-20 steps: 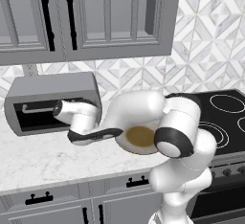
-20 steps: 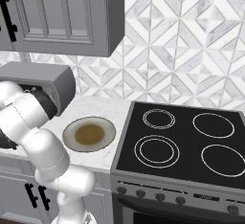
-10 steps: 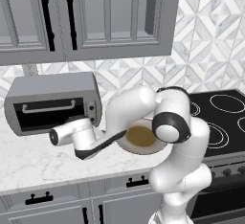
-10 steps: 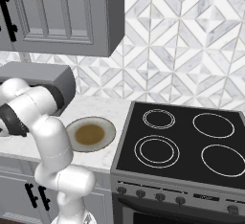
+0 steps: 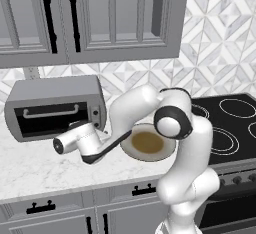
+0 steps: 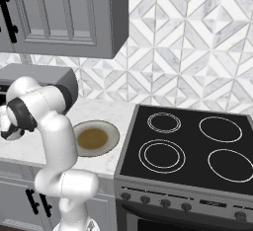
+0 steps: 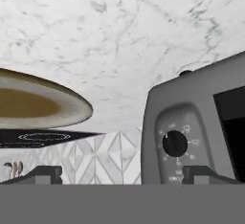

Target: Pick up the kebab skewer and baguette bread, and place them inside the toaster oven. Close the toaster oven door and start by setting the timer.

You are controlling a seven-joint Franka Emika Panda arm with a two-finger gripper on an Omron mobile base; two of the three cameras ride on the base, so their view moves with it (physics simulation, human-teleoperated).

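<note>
The toaster oven (image 5: 55, 105) stands on the counter at the left, and its grey corner (image 6: 47, 77) also appears in the right base view. The toaster oven door (image 5: 47, 118) is up against the front, with its bar handle (image 5: 50, 112) across the top. My gripper (image 7: 124, 175) is open with nothing between its fingertips (image 7: 45, 173). It hangs low in front of the oven's right end, a short way back from the timer knob (image 7: 174, 144) on the panel. My wrist (image 5: 75, 140) is just below the oven's right corner. The kebab skewer and baguette bread are out of view.
A round beige plate (image 5: 147, 143) with a brown centre lies on the marble counter (image 5: 35, 168) right of the oven, also seen as the plate (image 6: 94, 138). A black stovetop (image 6: 192, 146) fills the right side. Wall cabinets (image 5: 90, 18) hang above.
The hand has drawn back from the oven's front and dropped lower, toward the counter's front edge. The gripper has stayed open and the oven door has stayed shut.
</note>
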